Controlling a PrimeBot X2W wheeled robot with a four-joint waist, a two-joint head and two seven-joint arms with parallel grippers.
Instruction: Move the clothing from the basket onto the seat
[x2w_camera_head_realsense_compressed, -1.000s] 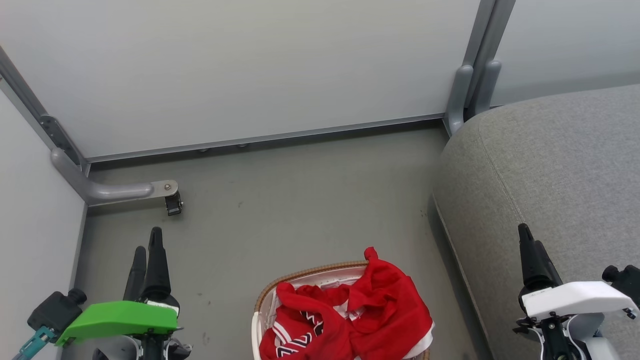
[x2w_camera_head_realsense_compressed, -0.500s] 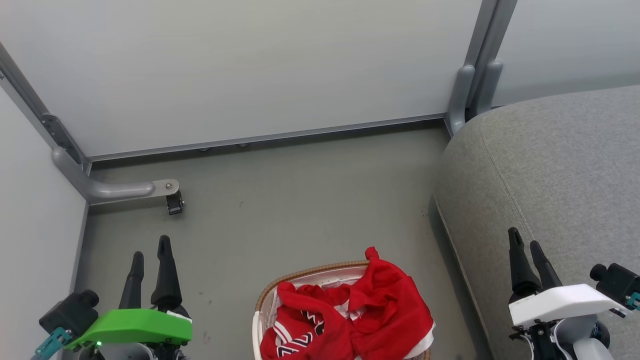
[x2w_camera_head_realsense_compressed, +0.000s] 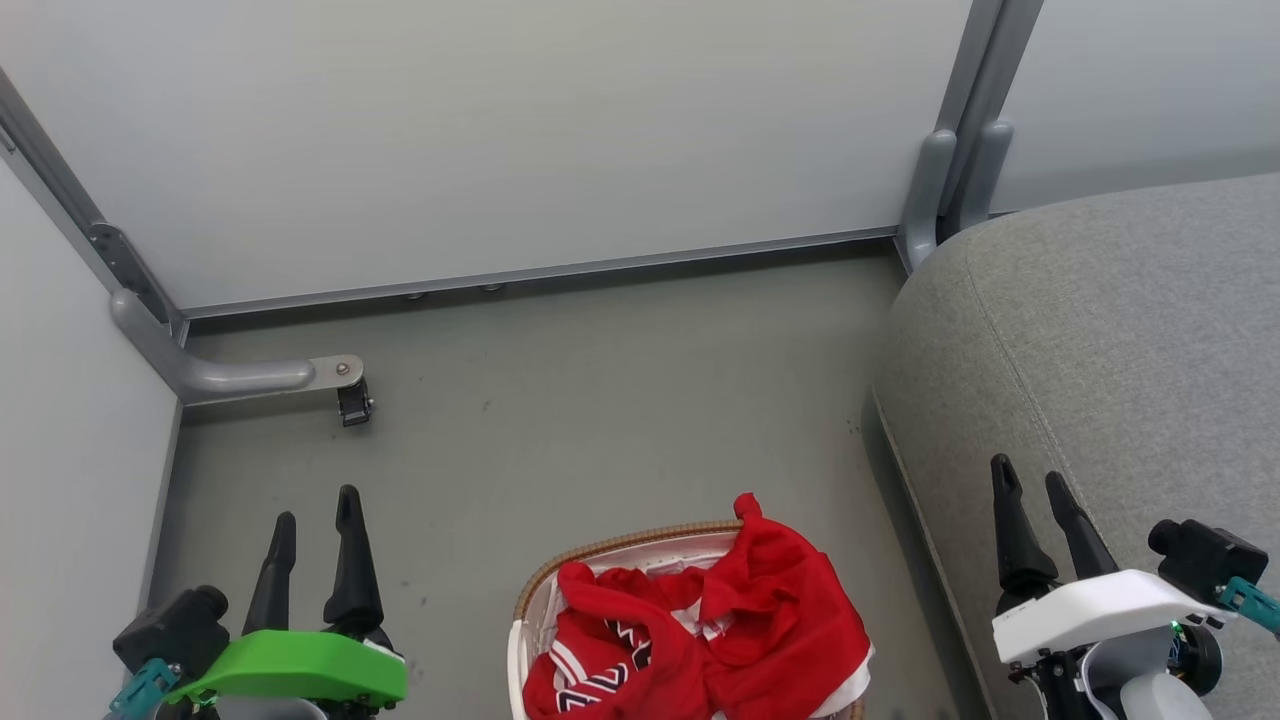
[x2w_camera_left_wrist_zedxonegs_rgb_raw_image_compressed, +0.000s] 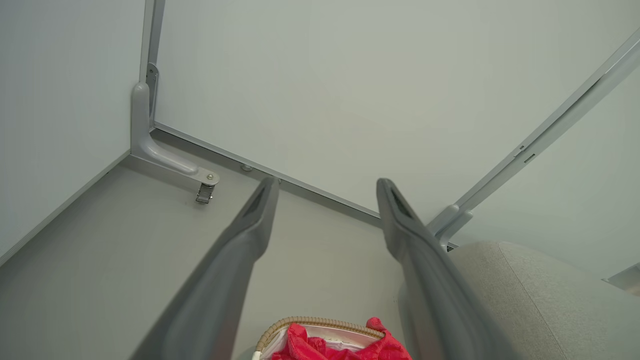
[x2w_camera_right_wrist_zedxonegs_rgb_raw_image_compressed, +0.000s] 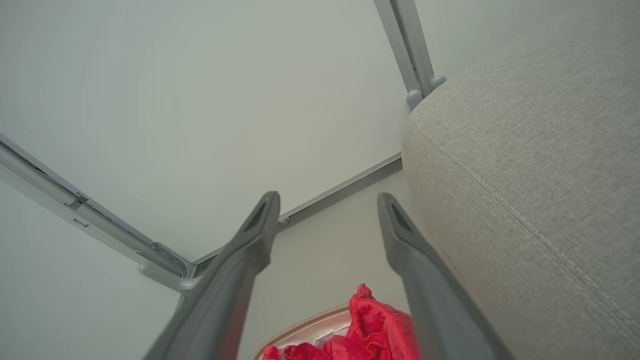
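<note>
Red clothing (x2w_camera_head_realsense_compressed: 720, 630) with white trim and zigzag lettering is heaped in the white basket (x2w_camera_head_realsense_compressed: 620, 548) with a brown woven rim, on the floor at the bottom middle of the head view. Part of it hangs over the right rim. The grey seat (x2w_camera_head_realsense_compressed: 1110, 340) fills the right side. My left gripper (x2w_camera_head_realsense_compressed: 317, 502) is open at the lower left, clear of the basket. My right gripper (x2w_camera_head_realsense_compressed: 1027, 475) is open at the lower right, in front of the seat's edge. The clothing (x2w_camera_left_wrist_zedxonegs_rgb_raw_image_compressed: 345, 345) and seat (x2w_camera_left_wrist_zedxonegs_rgb_raw_image_compressed: 540, 300) show in the left wrist view; the right wrist view has clothing (x2w_camera_right_wrist_zedxonegs_rgb_raw_image_compressed: 370, 325) beside the seat (x2w_camera_right_wrist_zedxonegs_rgb_raw_image_compressed: 525, 165).
Pale partition walls close the space at the back and left. A grey metal foot with a small caster (x2w_camera_head_realsense_compressed: 352, 402) juts onto the floor at the left. A grey post (x2w_camera_head_realsense_compressed: 950, 170) stands in the corner by the seat. Bare grey floor (x2w_camera_head_realsense_compressed: 600, 400) lies beyond the basket.
Both grippers have drawn back toward the bottom of the head view and their fingers have stayed spread apart. The left one moved right, the right one left. The clothing has not moved.
</note>
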